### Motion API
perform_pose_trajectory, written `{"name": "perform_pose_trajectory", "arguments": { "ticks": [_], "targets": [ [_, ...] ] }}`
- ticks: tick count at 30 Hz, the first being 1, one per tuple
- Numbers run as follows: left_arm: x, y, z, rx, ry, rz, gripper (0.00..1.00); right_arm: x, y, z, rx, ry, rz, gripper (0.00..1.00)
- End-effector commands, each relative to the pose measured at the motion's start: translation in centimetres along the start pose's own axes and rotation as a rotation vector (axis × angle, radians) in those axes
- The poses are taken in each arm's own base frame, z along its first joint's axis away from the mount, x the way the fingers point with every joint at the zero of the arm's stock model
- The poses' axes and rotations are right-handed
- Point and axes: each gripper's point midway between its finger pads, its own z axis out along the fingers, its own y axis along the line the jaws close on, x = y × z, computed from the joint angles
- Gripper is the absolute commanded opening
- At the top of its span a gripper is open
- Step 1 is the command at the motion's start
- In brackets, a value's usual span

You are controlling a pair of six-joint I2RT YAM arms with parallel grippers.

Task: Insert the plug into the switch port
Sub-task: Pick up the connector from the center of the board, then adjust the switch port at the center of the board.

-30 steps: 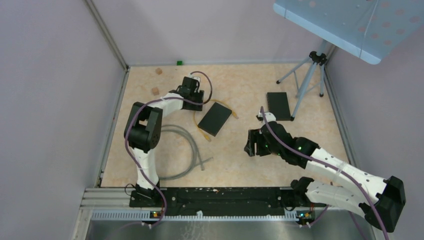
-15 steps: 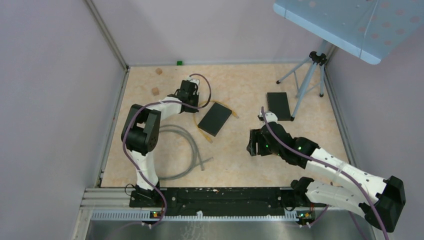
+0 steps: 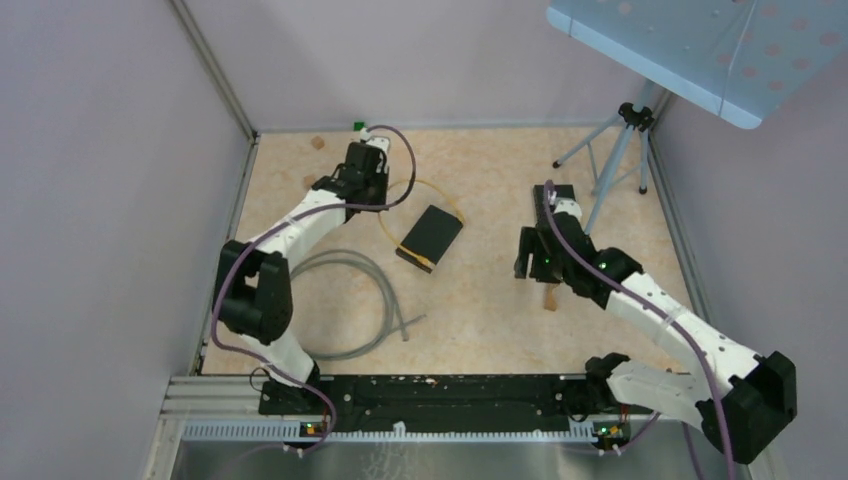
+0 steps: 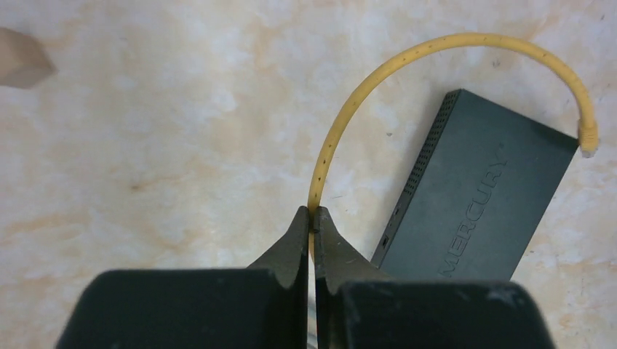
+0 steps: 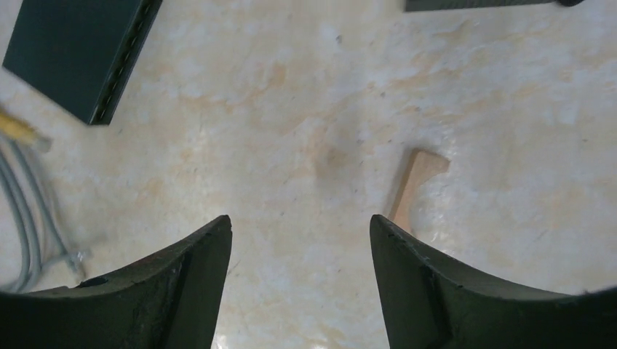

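Note:
My left gripper (image 4: pixel 313 214) is shut on the thin yellow cable (image 4: pixel 364 87), pinching it at the fingertips. From there the cable arcs up and right to a clear plug (image 4: pixel 588 150) that lies at the far corner of the dark switch (image 4: pixel 476 203), marked MERCURY. In the top view this gripper (image 3: pixel 368 195) stands left of the switch (image 3: pixel 430 234), and the cable's other plug (image 3: pixel 424 264) rests by the switch's near edge. My right gripper (image 5: pixel 300 222) is open and holds nothing, above bare table right of the switch (image 5: pixel 80 51). I cannot make out the ports.
A second black box (image 3: pixel 556 205) lies under my right arm near a tripod (image 3: pixel 620 150). A small wooden piece (image 5: pixel 413 182) sits beside the right fingers. A grey cable loop (image 3: pixel 350 300) lies at near left. Small blocks (image 3: pixel 311 183) sit at far left.
My left gripper shut on the yellow cable and pulled back toward the far left, drawing the cable into an arc. My right arm swung toward the far right, uncovering the wooden piece.

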Motion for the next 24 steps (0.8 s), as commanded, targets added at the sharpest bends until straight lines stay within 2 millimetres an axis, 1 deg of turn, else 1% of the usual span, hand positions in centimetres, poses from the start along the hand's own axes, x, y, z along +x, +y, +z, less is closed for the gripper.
{"name": "perform_pose_trajectory", "arguments": {
  "ticks": [1, 3, 5, 7, 10, 13, 16, 20, 24],
  "targets": [
    [-3.0, 2.3, -5.3, -0.113, -0.105, -0.025, 0.0, -4.0, -2.0, 1.6, 0.064, -0.037, 0.055, 0.74],
    [-1.5, 3.5, -6.4, -0.168, -0.085, -0.052, 0.0, -5.2, -3.5, 3.0, 0.105, -0.036, 0.099, 0.79],
    [-0.7, 4.1, -7.7, -0.191, -0.092, -0.072, 0.0, -6.3, -5.3, 4.7, 0.153, -0.036, 0.144, 0.82],
    [0.0, 4.3, -9.0, -0.192, -0.107, -0.093, 0.0, -7.3, -6.4, 6.1, 0.189, -0.048, 0.166, 0.85],
    [0.8, 4.6, -10.9, -0.187, -0.135, -0.118, 0.0, -9.0, -7.3, 8.2, 0.227, -0.059, 0.144, 0.87],
    [1.3, 4.9, -13.0, -0.189, -0.173, -0.14, 0.0, -10.8, -7.9, 9.6, 0.269, -0.077, 0.094, 0.89],
    [1.7, 5.1, -14.4, -0.182, -0.204, -0.152, 0.0, -12.5, -8.7, 10.9, 0.298, -0.089, 0.055, 0.93],
    [2.0, 5.2, -15.8, -0.169, -0.232, -0.163, 0.0, -13.1, -9.9, 13.2, 0.31, -0.045, 0.006, 0.98],
    [2.3, 5.0, -16.5, -0.154, -0.238, -0.174, 0.0, -13.1, -10.9, 15.3, 0.305, 0.014, -0.042, 0.99]
  ]
}}
